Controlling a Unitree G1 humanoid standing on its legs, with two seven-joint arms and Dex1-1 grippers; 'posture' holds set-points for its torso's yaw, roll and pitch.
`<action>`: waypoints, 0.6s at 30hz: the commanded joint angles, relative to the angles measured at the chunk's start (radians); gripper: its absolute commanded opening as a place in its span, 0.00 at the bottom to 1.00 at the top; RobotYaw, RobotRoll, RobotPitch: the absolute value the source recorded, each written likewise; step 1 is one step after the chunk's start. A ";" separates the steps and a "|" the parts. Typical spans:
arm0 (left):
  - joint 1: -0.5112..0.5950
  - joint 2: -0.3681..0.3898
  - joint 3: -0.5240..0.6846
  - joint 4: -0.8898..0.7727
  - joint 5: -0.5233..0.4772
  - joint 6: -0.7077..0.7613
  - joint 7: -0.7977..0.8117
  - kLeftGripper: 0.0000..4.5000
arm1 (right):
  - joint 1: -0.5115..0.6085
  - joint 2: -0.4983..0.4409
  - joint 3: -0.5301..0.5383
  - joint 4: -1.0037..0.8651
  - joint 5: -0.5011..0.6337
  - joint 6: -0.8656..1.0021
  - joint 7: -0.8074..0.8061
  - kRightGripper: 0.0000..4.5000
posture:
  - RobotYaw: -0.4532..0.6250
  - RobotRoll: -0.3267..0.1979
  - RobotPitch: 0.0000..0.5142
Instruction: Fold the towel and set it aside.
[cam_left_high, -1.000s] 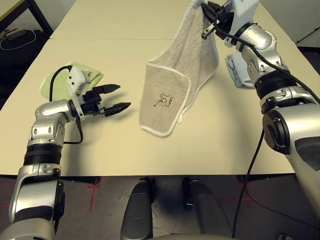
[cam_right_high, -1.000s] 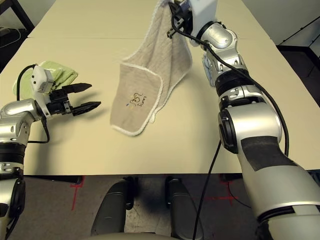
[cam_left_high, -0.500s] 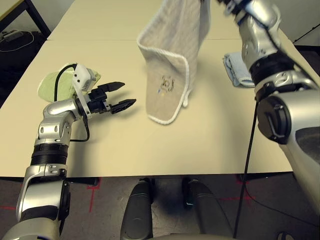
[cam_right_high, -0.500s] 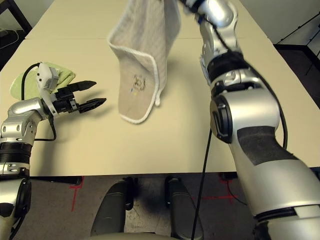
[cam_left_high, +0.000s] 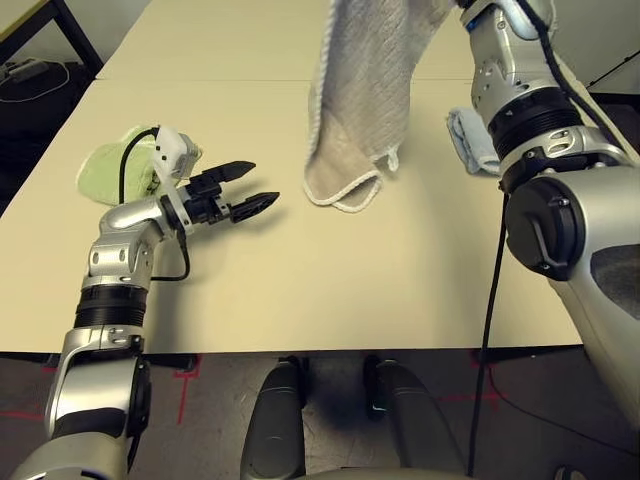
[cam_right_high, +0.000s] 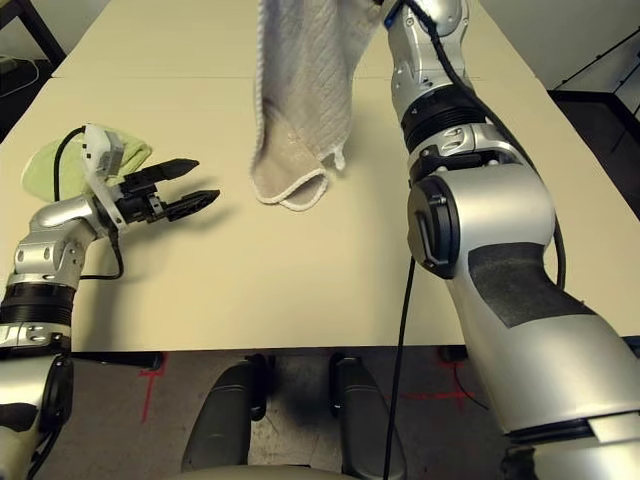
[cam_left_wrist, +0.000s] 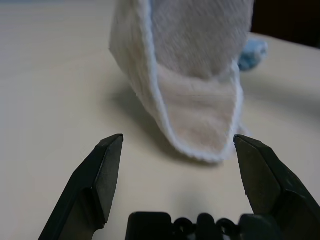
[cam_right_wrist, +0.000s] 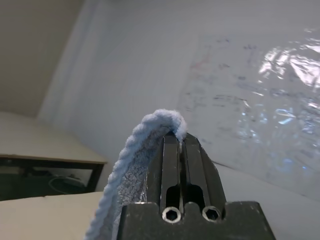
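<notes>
- Towel (cam_left_high: 365, 95) is hanging from the top edge of the left eye view, upper centre, with its white-edged lower fold curling at the table (cam_left_high: 330, 290) surface; whether that fold is touching the tabletop I cannot tell.
- Left gripper (cam_left_high: 248, 190) is sitting at centre left of that view, its two black fingers spread apart and pointing right toward the towel's lower fold, holding nothing and well short of it.
- Green towel (cam_left_high: 110, 170) is lying at far left, just behind the left wrist; a blue towel (cam_left_high: 470, 140) is lying at right of centre, partly hidden by the right arm (cam_left_high: 520, 110), which is rising out of the top of the frame.
- Right eye view is showing the same layout: the towel is hanging at upper centre, the open gripper is sitting to its left, and the green towel is lying at far left.
- Left wrist view is showing the two fingers (cam_left_wrist: 97, 185) standing wide at the bottom corners, with the towel's looped lower fold hanging between and beyond them, at centre, and a bit of the blue towel at the right edge.
- Right wrist view is showing the right gripper (cam_right_wrist: 180, 150) at bottom centre, its fingers pressed together and pinching the towel's corded edge, which is curving over the fingertips and down to the lower left.
</notes>
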 joint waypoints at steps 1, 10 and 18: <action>-0.073 -0.040 0.003 0.057 -0.004 0.013 0.050 1.00 | 0.017 0.006 -0.006 -0.050 0.022 0.015 0.042 0.01 | 0.53 0.62 0.37; -0.201 -0.104 -0.022 0.190 0.065 -0.061 0.130 1.00 | 0.063 0.034 -0.001 -0.129 0.051 0.064 0.088 0.01 | 0.53 0.62 0.37; -0.203 -0.160 -0.060 0.198 0.102 -0.046 0.178 1.00 | 0.045 0.037 -0.016 -0.142 0.066 0.091 0.064 0.01 | 0.53 0.62 0.37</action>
